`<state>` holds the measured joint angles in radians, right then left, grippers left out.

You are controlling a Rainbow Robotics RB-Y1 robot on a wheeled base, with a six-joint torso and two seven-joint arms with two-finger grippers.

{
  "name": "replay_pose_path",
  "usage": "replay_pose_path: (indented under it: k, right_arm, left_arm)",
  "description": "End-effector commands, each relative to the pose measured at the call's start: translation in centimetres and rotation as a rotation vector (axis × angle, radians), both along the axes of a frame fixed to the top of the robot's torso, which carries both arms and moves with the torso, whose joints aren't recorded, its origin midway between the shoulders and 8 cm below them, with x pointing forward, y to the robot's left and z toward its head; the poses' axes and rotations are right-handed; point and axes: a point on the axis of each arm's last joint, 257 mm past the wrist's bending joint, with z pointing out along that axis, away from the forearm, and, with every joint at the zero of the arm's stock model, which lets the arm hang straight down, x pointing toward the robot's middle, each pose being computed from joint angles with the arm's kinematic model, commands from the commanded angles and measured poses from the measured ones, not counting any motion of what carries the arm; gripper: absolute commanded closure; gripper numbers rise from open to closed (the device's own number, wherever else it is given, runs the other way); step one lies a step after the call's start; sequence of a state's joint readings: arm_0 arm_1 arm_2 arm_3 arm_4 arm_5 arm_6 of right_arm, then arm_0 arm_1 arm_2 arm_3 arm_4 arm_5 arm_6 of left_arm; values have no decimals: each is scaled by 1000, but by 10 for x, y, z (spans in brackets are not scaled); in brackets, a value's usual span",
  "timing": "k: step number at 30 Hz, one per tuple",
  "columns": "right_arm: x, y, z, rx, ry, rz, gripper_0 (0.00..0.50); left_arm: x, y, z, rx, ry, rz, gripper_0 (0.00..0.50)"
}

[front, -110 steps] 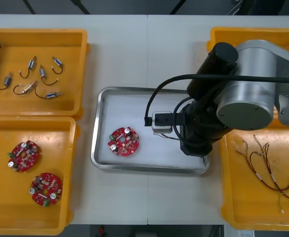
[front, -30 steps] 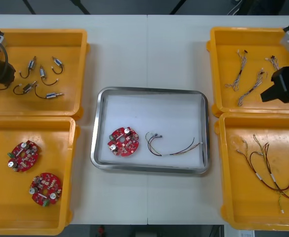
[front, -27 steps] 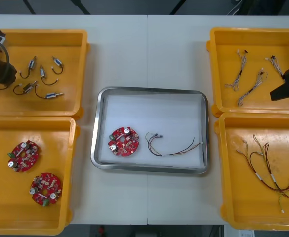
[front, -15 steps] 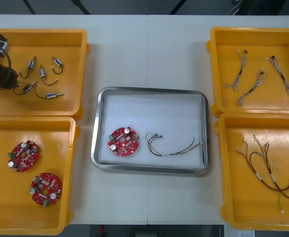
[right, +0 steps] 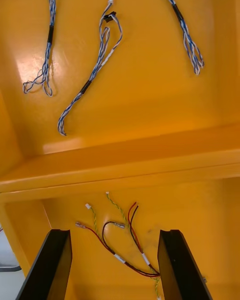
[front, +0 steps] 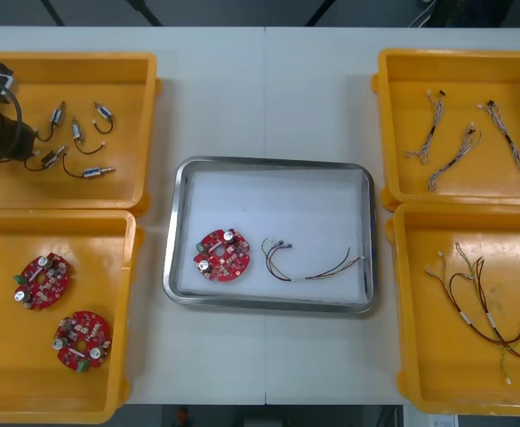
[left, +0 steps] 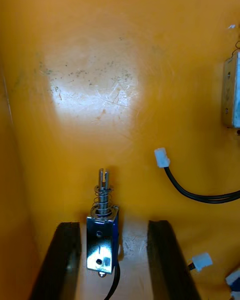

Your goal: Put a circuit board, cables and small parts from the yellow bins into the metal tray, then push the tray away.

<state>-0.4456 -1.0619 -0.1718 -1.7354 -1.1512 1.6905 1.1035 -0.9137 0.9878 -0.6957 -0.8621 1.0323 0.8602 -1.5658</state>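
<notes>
No text, label, brand, number or sign can be read. The face of the red circuit board [front: 223, 255] lying in the metal tray [front: 273, 164] is too small to make out any lettering.
</notes>
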Motion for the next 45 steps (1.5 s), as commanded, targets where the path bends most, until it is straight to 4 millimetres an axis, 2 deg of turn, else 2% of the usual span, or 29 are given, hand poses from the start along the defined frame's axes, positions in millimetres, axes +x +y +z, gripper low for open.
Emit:
replay_pose_path:
  k: [1,2,3,9,17,24,31,37,45]
  right_arm:
    - [15,-22,23,-98,-40,28,0]
    - [21,-23,23,-105,-40,30,0]
    - [23,-22,22,-105,-39,32,0]
    - [54,-31,30,-142,-55,103,0]
    - [86,-42,31,-211,-78,192,0]
    - [116,-55,27,-264,-128,222,0]
    - [146,-67,14,-324,-177,239,0]
    - [165,-74,3,-369,-203,252,0]
    - [189,-69,-9,-390,-258,265,0]
  left_arm:
    - [12,-16,8,29,-14,-65,450]
    - [13,-16,9,31,-15,-66,485]
    - [13,-16,9,32,-16,-67,497]
    - [13,-16,9,38,-16,-74,500]
    - [14,-16,12,37,-19,-82,500]
    - [10,-15,48,43,-10,-86,500]
    - [0,-19,84,15,2,-78,500]
    - [-23,-21,118,-18,52,-59,500]
    - [-52,-27,151,-59,105,-42,500]
